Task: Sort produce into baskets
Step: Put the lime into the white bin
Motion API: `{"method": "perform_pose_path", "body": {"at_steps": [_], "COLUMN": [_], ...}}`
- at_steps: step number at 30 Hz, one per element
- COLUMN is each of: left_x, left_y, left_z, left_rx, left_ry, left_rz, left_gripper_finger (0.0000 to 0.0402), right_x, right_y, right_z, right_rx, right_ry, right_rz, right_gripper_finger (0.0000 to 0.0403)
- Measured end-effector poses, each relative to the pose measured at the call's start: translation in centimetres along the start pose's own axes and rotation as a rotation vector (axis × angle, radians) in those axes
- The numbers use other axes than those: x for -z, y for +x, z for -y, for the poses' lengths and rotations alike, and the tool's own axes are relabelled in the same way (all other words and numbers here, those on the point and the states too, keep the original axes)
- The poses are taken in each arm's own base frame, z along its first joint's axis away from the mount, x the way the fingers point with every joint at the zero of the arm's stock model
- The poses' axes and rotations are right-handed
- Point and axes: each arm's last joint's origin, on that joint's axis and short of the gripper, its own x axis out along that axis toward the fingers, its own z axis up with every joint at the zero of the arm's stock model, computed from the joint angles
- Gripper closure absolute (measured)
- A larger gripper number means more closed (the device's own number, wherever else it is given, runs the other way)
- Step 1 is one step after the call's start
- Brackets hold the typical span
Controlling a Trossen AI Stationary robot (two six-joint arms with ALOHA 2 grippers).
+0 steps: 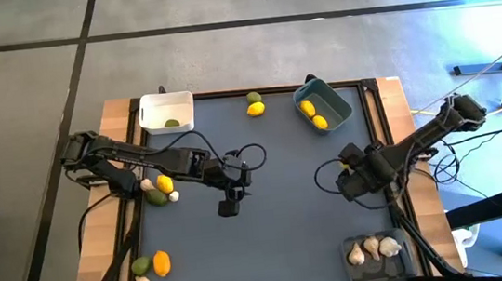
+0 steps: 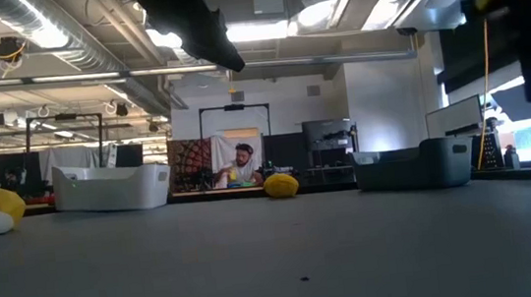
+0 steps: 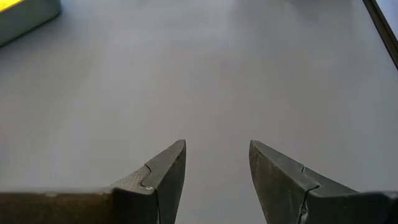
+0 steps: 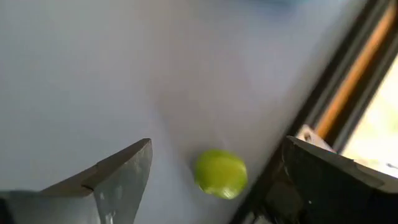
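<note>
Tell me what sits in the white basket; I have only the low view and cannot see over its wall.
Observer: From above, the white basket holds one green fruit.
Operator: Report the grey basket.
Observer: The grey basket holds two yellow fruits.
Operator: Describe the right pincer.
Observer: In its wrist view the right pincer is open, and a second green fruit shows between its fingers, not gripped, close to the table's edge.
</note>
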Motion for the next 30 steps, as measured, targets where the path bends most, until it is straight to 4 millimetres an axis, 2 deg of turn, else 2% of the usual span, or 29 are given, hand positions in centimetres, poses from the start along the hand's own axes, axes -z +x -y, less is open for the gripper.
{"method": "perform_pose_path", "body": {"at_steps": [6,11,16,22,30], "left_x": [0.0,0.0,0.0,0.0,0.0], "left_y": [0.0,0.0,0.0,0.0,0.0], "left_z": [0.0,0.0,0.0,0.0,0.0], "left_rx": [0.0,0.0,0.0,0.0,0.0], "left_ry": [0.0,0.0,0.0,0.0,0.001], "left_rz": [0.0,0.0,-0.002,-0.002,-0.002], "left_gripper_finger": [0.0229,0.0229,0.0229,0.0229,0.0229], "right_x": [-0.1,-0.4,-0.9,-0.7,-1.6], "right_y": [2.4,3.7,4.4,6.5,7.9], "right_z": [0.6,0.3,0.3,0.5,-0.4], "right_rx": [0.034,-0.004,0.031,0.094,0.103], "right_ry": [0.058,0.083,0.129,0.148,0.119], "right_rz": [-0.164,-0.227,-0.302,-0.473,-0.475], "right_gripper_finger": [0.0045,0.0048,0.0072,0.0106,0.0121]}}
